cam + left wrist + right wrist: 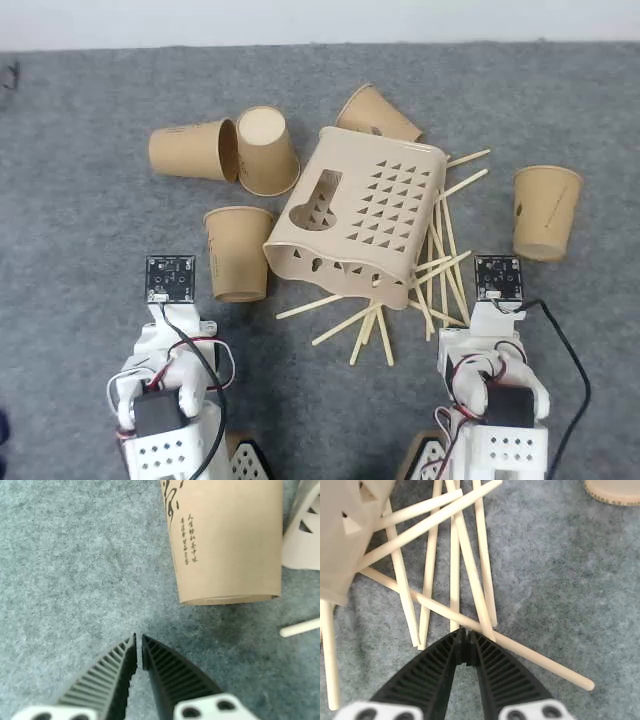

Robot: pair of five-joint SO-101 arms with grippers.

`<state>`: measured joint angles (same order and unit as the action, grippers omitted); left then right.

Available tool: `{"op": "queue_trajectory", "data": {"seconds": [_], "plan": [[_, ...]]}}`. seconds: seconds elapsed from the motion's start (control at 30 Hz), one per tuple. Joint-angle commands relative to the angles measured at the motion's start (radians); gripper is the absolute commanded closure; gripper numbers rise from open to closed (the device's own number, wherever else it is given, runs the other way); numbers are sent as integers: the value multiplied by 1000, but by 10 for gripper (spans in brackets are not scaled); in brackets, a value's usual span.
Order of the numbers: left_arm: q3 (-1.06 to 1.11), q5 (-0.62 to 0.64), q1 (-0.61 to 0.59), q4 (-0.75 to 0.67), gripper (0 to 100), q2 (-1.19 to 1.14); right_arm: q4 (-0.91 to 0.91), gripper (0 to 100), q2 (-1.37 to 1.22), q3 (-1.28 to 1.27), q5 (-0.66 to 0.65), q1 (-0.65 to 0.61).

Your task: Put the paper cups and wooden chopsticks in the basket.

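High view takes in the beige basket (375,215) overturned mid-table, five brown paper cups (238,252) scattered around it, and wooden chopsticks (443,262) strewn by its right side. Left wrist view adds dark print on the nearest cup (225,540). The left gripper (139,641) is pressed together over bare surface. The right gripper (466,635) is likewise closed, its tips at the crossed sticks.

We count five cups: a first cup (192,150), a second cup (268,152), a third cup (378,114), a fourth cup (238,254) and a fifth cup (546,212). There is one basket (360,215). The chopsticks (310,307) we cannot number exactly, since they cross one another and some run under the basket, but we make out at least ten. We see two arms, a left arm (165,395) and a right arm (497,390), each with one gripper: the left gripper (139,639) and the right gripper (466,632).
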<state>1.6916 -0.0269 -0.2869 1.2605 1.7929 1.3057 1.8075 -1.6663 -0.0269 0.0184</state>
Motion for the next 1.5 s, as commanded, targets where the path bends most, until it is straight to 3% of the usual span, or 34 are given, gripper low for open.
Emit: {"op": "queue_trajectory", "data": {"seconds": [0.0,0.07,0.27,0.4,0.67,0.9,1.2,1.37,1.47], "plan": [[-10,-5,-2,-6,986,8,4,991,5,-17,6,7],[-10,-6,5,-6,986,8,4,991,5,-17,6,7],[-10,-5,189,-94,985,8,4,991,5,-17,6,7],[-8,-6,219,-130,985,8,4,991,5,-17,6,7],[-8,-6,356,-391,986,8,4,990,5,-17,11,-8],[-10,-12,368,-278,985,9,4,990,7,-17,11,-87],[-8,-121,377,-295,985,8,1,991,5,-17,8,-282],[-8,-126,379,-295,985,5,-19,991,7,-14,5,-170],[-8,-126,379,-295,985,5,-142,991,7,-15,6,-77]]}}
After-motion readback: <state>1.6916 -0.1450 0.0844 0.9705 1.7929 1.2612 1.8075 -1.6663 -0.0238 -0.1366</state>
